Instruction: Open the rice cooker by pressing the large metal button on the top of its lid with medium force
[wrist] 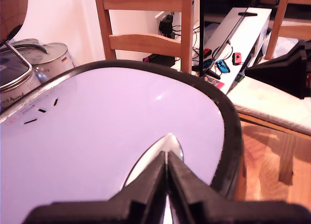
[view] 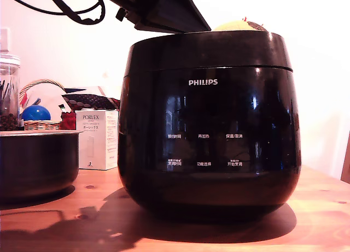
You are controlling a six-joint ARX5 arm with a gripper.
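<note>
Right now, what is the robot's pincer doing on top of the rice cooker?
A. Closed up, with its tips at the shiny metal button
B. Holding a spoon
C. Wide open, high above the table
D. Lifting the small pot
A: in the wrist view the pincer has its two black fingers pressed together, tips right at the shiny metal button on the closed lid.

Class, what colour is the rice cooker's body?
Glossy black, with white lettering; the rice cooker shows best in the exterior view.
</note>
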